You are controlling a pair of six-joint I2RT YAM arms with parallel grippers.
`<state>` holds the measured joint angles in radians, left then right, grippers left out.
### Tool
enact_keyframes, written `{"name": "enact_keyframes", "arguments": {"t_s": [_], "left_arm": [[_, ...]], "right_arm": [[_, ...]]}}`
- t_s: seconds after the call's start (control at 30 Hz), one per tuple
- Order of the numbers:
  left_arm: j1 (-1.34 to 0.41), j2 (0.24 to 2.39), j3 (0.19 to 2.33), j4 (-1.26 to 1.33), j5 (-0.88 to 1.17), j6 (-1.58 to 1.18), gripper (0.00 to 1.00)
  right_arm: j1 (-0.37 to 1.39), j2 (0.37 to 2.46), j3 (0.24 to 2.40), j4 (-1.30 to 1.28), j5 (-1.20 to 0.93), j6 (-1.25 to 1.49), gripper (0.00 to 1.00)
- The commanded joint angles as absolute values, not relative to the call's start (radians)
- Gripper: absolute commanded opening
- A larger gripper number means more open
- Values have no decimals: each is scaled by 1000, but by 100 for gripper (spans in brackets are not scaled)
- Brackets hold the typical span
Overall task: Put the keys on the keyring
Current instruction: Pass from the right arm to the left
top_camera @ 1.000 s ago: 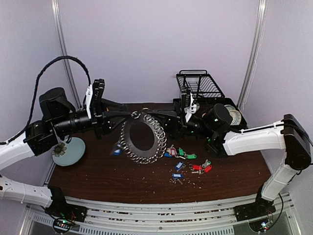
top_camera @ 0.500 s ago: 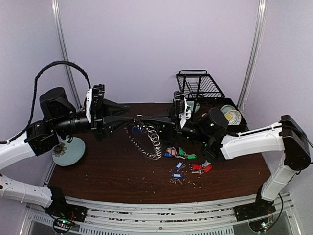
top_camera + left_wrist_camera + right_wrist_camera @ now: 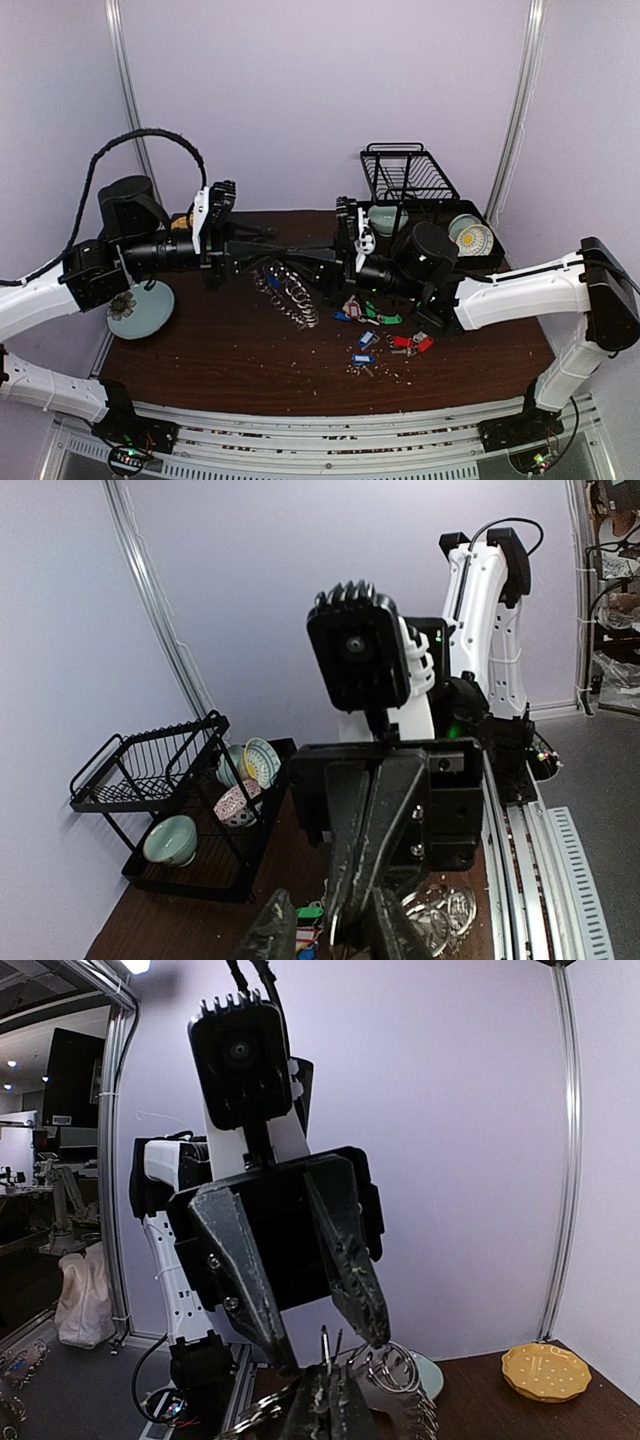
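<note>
The keyring hangs as a bunched chain of silver rings between the two arms, above the brown table. My right gripper is shut on one ring, which stands up from its tips. My left gripper faces it with its fingers apart on either side of the right gripper's tips. One left fingertip touches the ring loops. The keys lie loose on the table with green, blue, red and pink tags. More keys lie nearer the front.
A pale blue plate sits at the table's left edge. A black dish rack and a tray of bowls stand at the back right. A yellow disc lies on the table. Crumbs are scattered near the front.
The keyring, spread as a wide loop a second ago, has collapsed into a hanging bunch. Both grippers have shifted inward and come closer together, and the left fingers stand a little narrower.
</note>
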<state>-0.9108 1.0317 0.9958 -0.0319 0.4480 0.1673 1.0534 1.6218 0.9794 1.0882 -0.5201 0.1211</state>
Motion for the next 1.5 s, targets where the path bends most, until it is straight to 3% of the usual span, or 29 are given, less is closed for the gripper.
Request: {"name": "enact_keyframes", "arguments": {"t_s": [0.0,0.2,0.4,0.53,0.6,0.87,1.17,1.3,1.47], "left_arm": [[-911,1031,1045,-126,441,195,27],[-911,1084,1163,-350,368,243,22],[-911,1078,1168,-338,394,249,10],[-911,1070,1166,-343,362,255,7],[-912,1071,1167,-343,345,255,0],[-912,1054,1155,-315,293,321,0],[-911,1018,1111,-277,395,394,0],[-911,1007,1092,-266,382,401,0],[-912,1106,1224,-466,346,416,0]], "right_arm": [[1054,1558,1005,1103,-486,86,0],[1055,1538,1011,1036,-495,43,0],[1054,1527,1006,1026,-496,28,0],[1055,1519,1006,1003,-503,11,0],[1056,1517,1011,985,-512,3,0],[1055,1507,1041,877,-579,-48,0],[1013,1462,1123,543,-738,-180,33],[970,1452,1207,350,-820,-228,39],[971,1483,1339,114,-693,-274,36]]}}
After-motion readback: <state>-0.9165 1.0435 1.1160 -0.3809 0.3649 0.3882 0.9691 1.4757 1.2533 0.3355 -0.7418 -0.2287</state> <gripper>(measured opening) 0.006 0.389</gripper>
